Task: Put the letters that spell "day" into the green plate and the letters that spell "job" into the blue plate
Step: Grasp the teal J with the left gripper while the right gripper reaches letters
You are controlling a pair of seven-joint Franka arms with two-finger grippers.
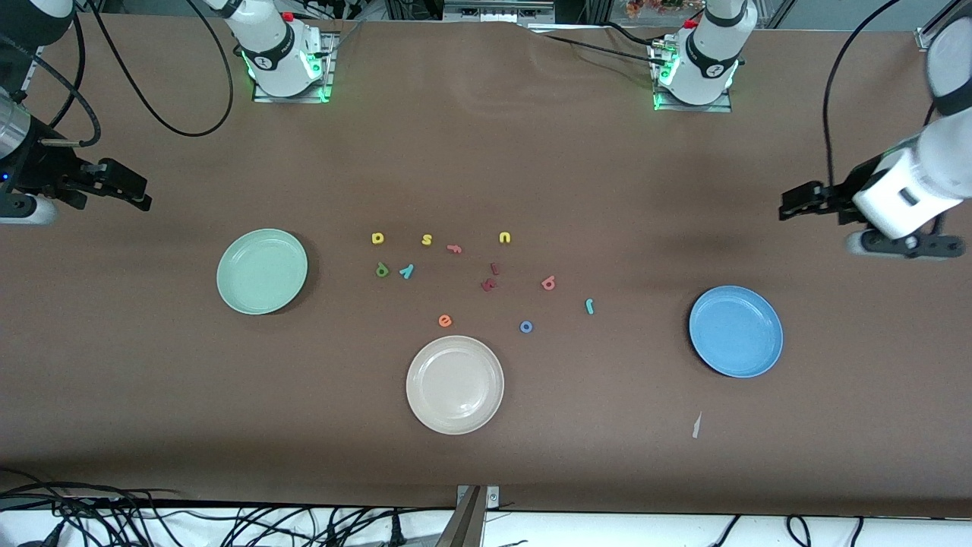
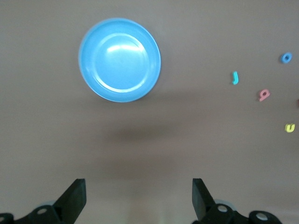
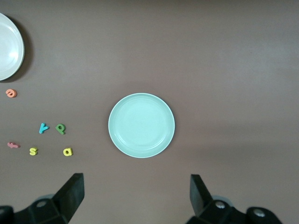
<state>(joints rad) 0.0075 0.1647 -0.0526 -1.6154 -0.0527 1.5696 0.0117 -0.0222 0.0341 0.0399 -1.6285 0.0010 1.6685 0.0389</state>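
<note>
- In mid-table lie the loose letters: a (image 1: 377,238), d (image 1: 382,270) and y (image 1: 408,271) nearest the green plate (image 1: 262,271); b (image 1: 549,283), o (image 1: 525,327) and j (image 1: 589,306) toward the blue plate (image 1: 736,331).
- Both plates hold nothing.
- Left gripper (image 1: 793,203) hangs released over bare table by the blue plate.
- Right gripper (image 1: 129,191) hangs released by the green plate.

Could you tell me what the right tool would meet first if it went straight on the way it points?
Probably bare table: the open right tool points down beside the green plate, though depth is unclear.
</note>
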